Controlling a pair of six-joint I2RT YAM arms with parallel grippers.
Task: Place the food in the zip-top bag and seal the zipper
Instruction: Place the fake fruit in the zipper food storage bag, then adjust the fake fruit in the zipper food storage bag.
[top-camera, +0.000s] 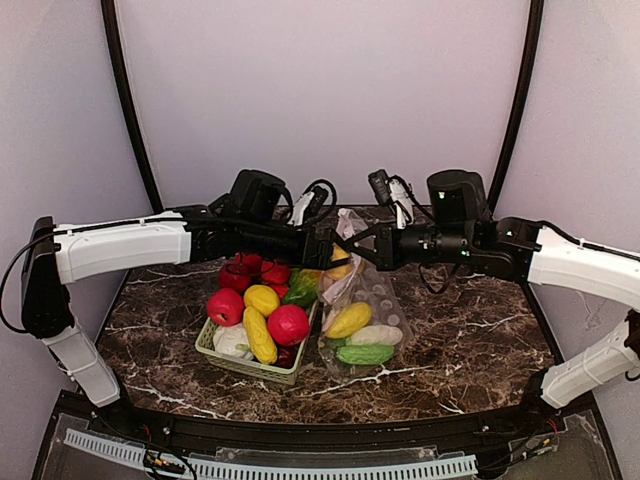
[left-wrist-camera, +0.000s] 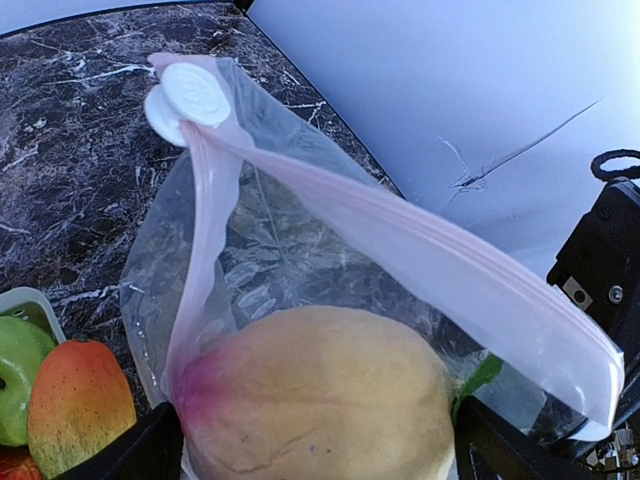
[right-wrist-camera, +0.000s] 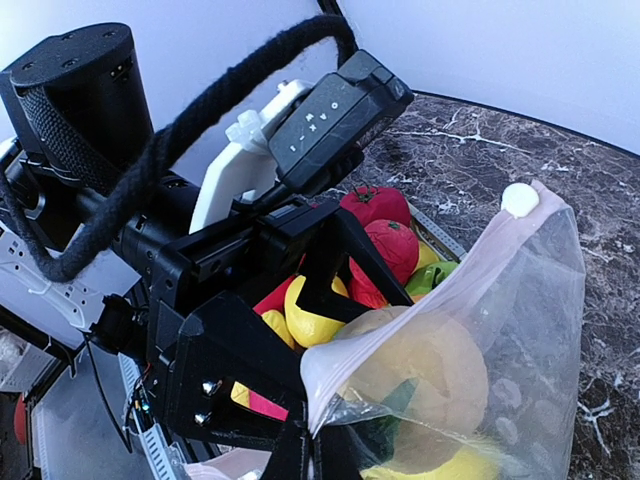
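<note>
Left wrist: tan fruit lies between parted jaws, inside zip-top bag.

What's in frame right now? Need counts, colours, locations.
table: one, dark marble, under everything
basket: one, pale green, left of centre
food in basket: at least eight, red, yellow, green, white, piled up
zip-top bag: one, clear with pale dots, right of basket, mouth lifted
zipper: one, pink strip with white slider, along the open mouth
food in bag: three, yellow, white, green, at its near end
tan fruit: one, pink blush, at the bag mouth
left gripper: one, black, straddling tan fruit, grip unclear
right gripper: one, black, shut on bag rim
</note>
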